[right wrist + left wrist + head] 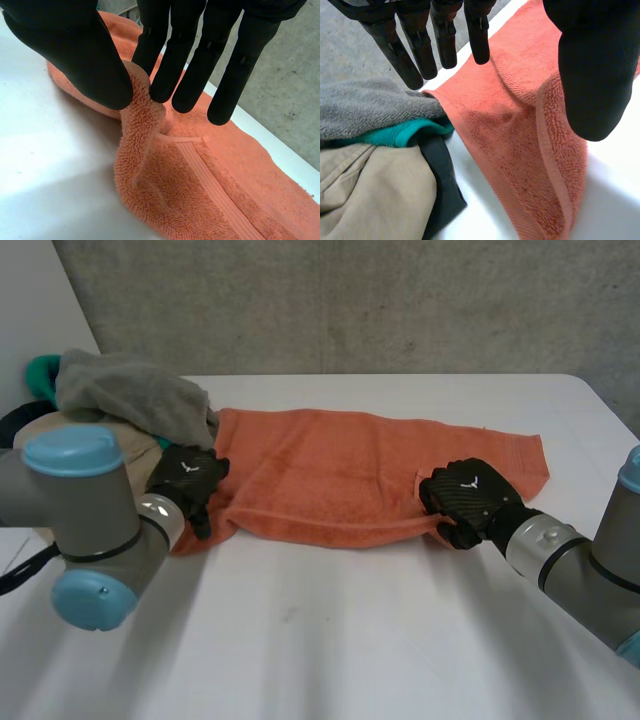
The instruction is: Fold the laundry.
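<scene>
Item one: I am seeing a long orange terry towel, looped pile with a ribbed hem, lying rumpled across the white table from 9 to 3 o'clock.

Left hand is hovering at its 9 o'clock end, fingers straight and slightly spread, thumb held apart.

Right hand, at the near hem around 4 o'clock, is pinching a raised ridge of towel between thumb and fingers.

At 10 o'clock, a soft grey fleecy cloth is topping a smooth beige woven garment and a teal cloth.
</scene>
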